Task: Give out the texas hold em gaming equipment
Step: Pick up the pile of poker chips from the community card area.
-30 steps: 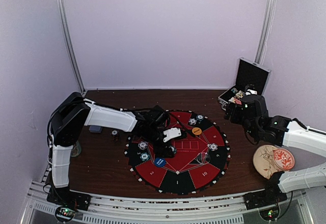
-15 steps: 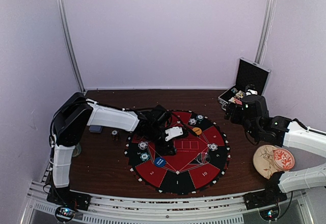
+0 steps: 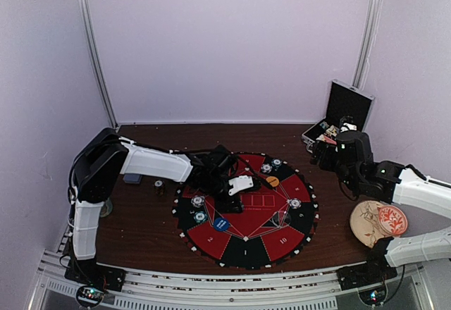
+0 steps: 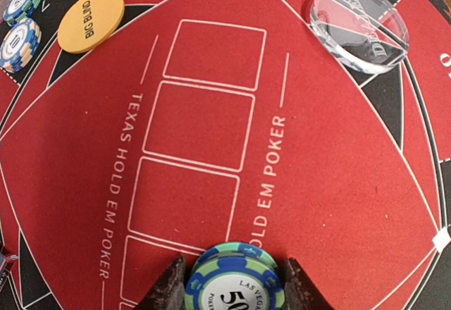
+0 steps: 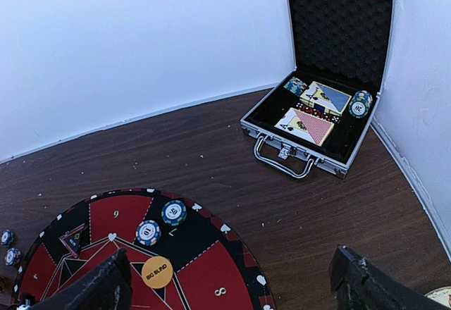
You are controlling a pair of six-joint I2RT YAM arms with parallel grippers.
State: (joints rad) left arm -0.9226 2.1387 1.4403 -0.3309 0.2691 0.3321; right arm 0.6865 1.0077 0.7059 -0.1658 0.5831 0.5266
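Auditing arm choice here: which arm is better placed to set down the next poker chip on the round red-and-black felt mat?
Left. The left gripper clamps a green-and-blue poker chip over the red-and-black mat; the right gripper hangs open and empty near the silver-edged black case.

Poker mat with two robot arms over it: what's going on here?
Two robot arms are laying out a Texas Hold'em game. The left gripper has a green-and-blue chip pinched between its fingers, low over the red middle of the round mat. An orange Big Blind disc, a clear dealer disc and a few chips sit on the mat. The right gripper hangs open near the open case, which holds cards.
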